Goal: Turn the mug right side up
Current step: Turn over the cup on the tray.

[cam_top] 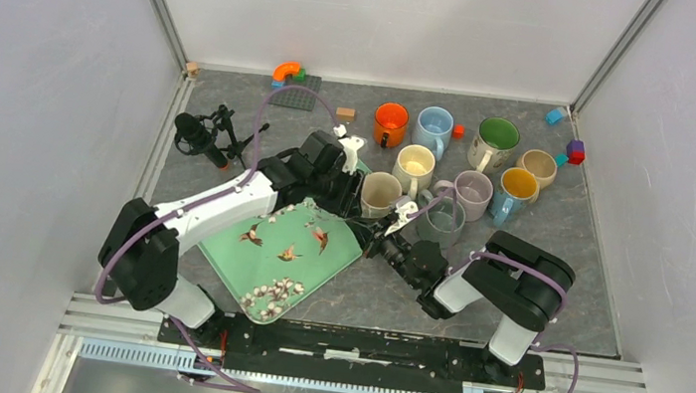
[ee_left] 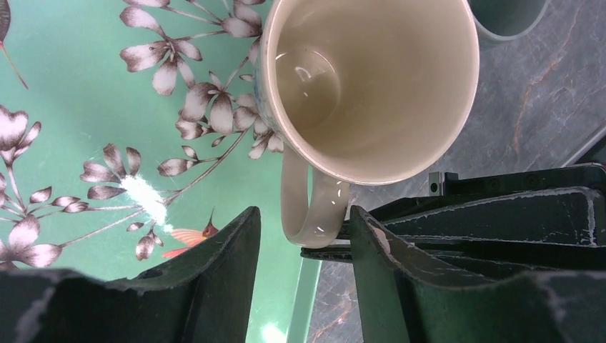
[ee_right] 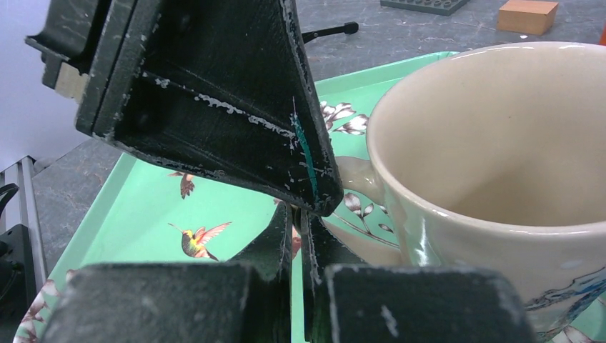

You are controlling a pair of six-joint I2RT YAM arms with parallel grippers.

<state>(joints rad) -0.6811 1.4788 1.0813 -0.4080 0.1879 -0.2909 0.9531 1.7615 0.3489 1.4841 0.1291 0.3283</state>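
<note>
Mid-frame in the air, over the upper-right corner of the tray (cam_top: 226, 260), hangs the cream mug (ee_left: 371, 78), mouth up. Probably glazed ceramic: stiff, slippery, breakable. Left tool (ee_left: 304, 214) is spread astride its handle (ee_left: 314, 207), the best hold; right tool (ee_right: 296, 229) is pressed together on it, holding the mug.

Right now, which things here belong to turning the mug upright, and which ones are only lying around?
In the job:
- cream mug, already mouth up
- left gripper, open around its handle
- right gripper, shut on the handle, holding the mug

Lying about:
- green tray
- orange mug
- light blue mug
- wooden block
</note>
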